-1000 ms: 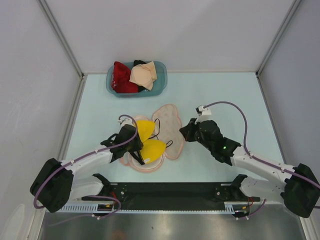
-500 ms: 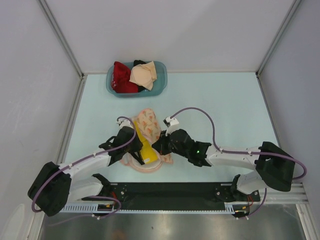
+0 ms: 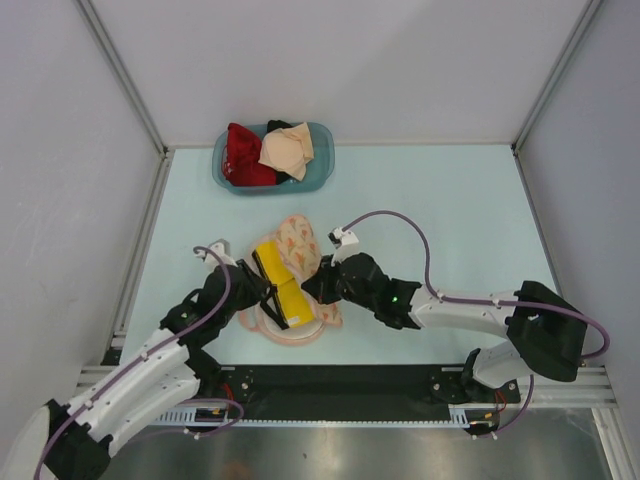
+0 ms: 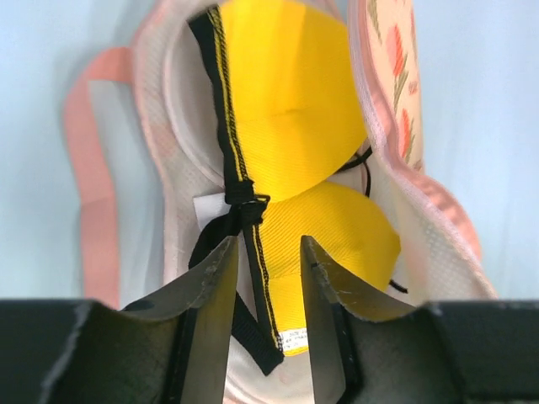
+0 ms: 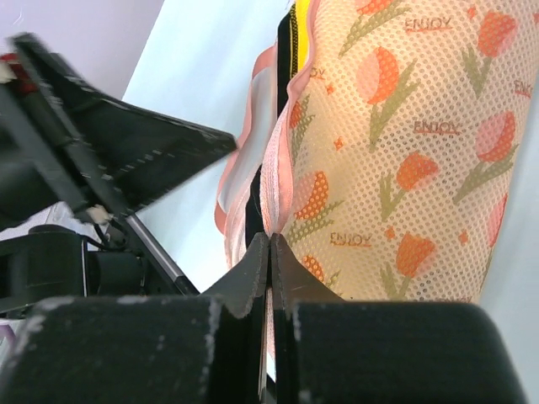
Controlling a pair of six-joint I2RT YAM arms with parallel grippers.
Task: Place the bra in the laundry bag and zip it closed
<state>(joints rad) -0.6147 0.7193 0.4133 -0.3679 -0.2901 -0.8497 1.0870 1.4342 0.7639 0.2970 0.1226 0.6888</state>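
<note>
The yellow bra [image 3: 283,291] lies cup beside cup in the lower half of the pink laundry bag [image 3: 291,334]. The bag's printed lid [image 3: 300,250] stands raised over the bra. My right gripper [image 3: 317,291] is shut on the lid's rim [image 5: 278,202] and holds it up. My left gripper [image 3: 262,288] is open just left of the bra. In the left wrist view its fingers [image 4: 221,278] straddle the bra's black strap [image 4: 244,202] without pinching it. The yellow cups [image 4: 290,109] fill the bag's mesh shell [image 4: 164,160].
A blue plastic basket [image 3: 322,150] with a red garment [image 3: 243,155] and a beige garment [image 3: 286,150] stands at the back left. The enclosure walls close in on both sides. The black rail [image 3: 340,385] runs along the near edge.
The right gripper swung the bag's lid from flat on the table up over the bra and still holds it. The left arm drew back to the lower left, its gripper off the bra.
</note>
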